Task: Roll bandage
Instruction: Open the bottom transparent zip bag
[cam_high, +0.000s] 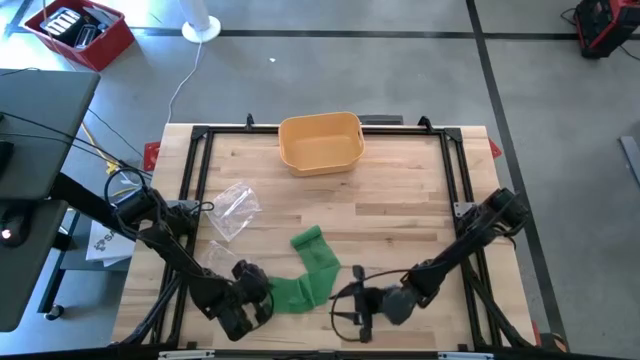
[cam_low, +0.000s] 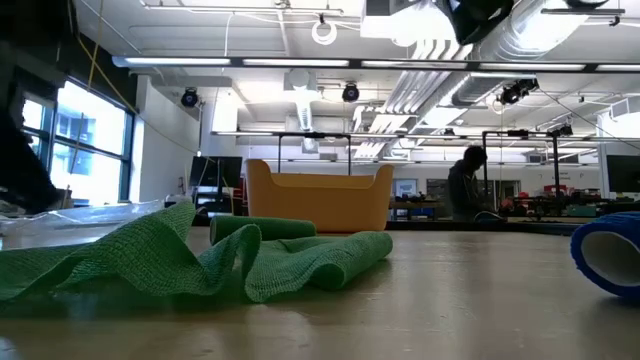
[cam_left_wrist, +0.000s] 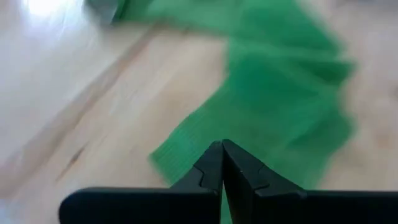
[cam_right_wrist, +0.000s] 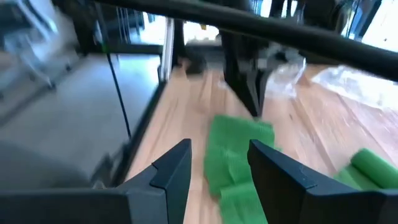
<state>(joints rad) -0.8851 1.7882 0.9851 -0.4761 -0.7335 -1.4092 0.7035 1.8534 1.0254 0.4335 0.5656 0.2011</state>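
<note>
A green bandage lies half unrolled on the wooden table. Its rolled end is toward the middle and its flat end is near the front edge. In the low view the bandage lies in loose folds. My left gripper is shut, with its tips at the flat end. My right gripper is open and empty just right of the flat end; in its wrist view the gripper points toward the strip. My left gripper comes down from above onto the edge of the bandage's flat end. Its shut fingertips stand over the green cloth. I cannot tell whether they touch or pinch it.
A yellow basket stands at the table's far middle. A clear plastic bag lies left of the bandage. A blue roll-shaped thing shows at the right edge of the low view. A black frame runs round the table.
</note>
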